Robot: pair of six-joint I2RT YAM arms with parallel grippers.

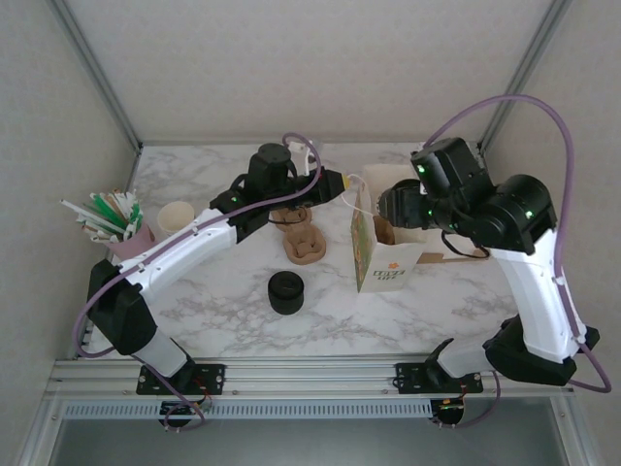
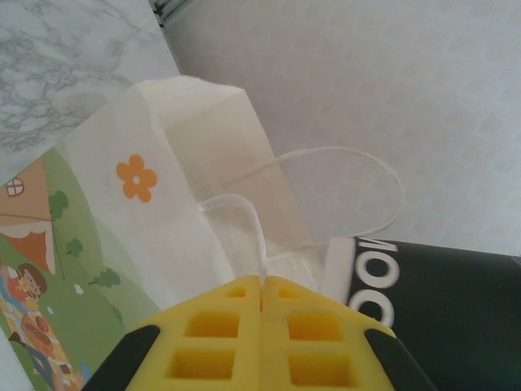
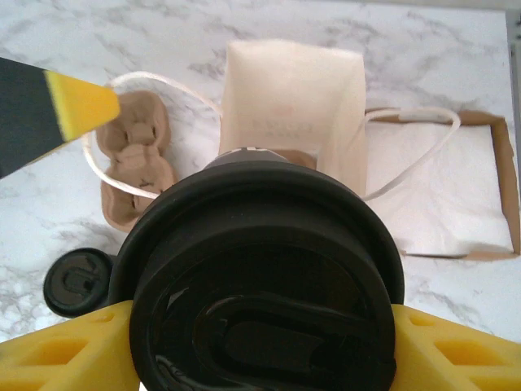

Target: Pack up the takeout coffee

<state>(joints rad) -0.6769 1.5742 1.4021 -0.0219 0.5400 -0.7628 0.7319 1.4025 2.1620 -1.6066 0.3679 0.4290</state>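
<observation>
From above, the paper bag (image 1: 386, 262) stands upright on the marble table (image 1: 223, 311), right of the brown cup carrier (image 1: 303, 243) and the stack of black lids (image 1: 285, 291). The left gripper (image 1: 340, 184) reaches to the bag's left rim. The right gripper (image 1: 393, 209) hangs over the bag's mouth, and its load is too dark against the arm to make out here.

In the left wrist view, the yellow fingers (image 2: 212, 334) are pressed together on the bag's white string handle (image 2: 252, 216), pulling that side of the bag open. A dark wall with white lettering stands just beside the far rim – most likely the cup.

In the right wrist view, the takeout coffee (image 3: 260, 269) sits clamped between the right gripper's fingers (image 3: 57, 350), black lid up, directly above the open bag. The left gripper's tip holds the handle loop off to the side.

The step in hand looks like the lowering of the cup into the bag. The lift and carry appear done and the release is not yet made.

The next move calls for a straight, slow descent with the cup kept upright and centred – the mouth looks little wider than the lid. The left hold should stay taut until the cup stands on the bag's floor. Only then should the right fingers part.
</observation>
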